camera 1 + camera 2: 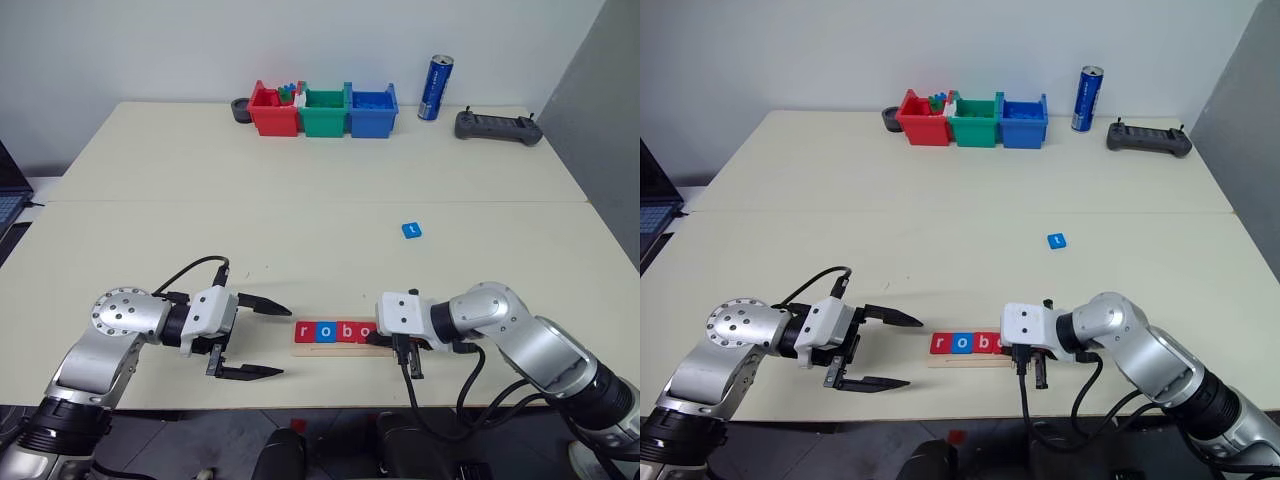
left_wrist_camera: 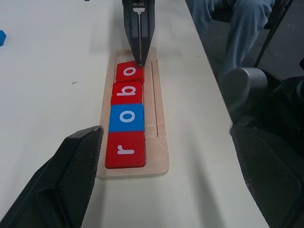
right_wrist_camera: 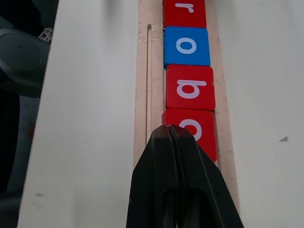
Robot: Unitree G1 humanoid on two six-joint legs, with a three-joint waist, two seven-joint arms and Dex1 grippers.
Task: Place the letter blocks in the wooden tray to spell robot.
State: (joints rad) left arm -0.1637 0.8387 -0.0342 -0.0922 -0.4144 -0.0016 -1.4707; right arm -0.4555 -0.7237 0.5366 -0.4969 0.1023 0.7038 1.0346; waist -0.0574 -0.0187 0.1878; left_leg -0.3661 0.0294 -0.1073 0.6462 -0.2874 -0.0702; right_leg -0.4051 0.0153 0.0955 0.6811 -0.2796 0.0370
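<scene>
The wooden tray (image 1: pixel 318 349) lies near the table's front edge. Four letter blocks sit in its groove in a row: red r (image 2: pixel 125 149), blue o (image 2: pixel 127 117), red b (image 2: pixel 127 92) and red o (image 2: pixel 129 72). My right gripper (image 3: pixel 170 128) is shut with nothing between its fingers. Its tip rests on the corner of the last red o (image 3: pixel 199 130), short of the tray's right end. A blue t block (image 1: pixel 411 231) lies alone on the table, farther back and to the right. My left gripper (image 1: pixel 284 341) is open just left of the tray and holds nothing.
Red (image 1: pixel 272 112), green (image 1: pixel 324 112) and blue (image 1: pixel 371 111) bins stand at the back, beside a blue can (image 1: pixel 436 88) and a black controller (image 1: pixel 498 127). A laptop (image 1: pixel 8 200) sits off the left edge. A person's legs (image 2: pixel 232 23) show beyond the table's front edge.
</scene>
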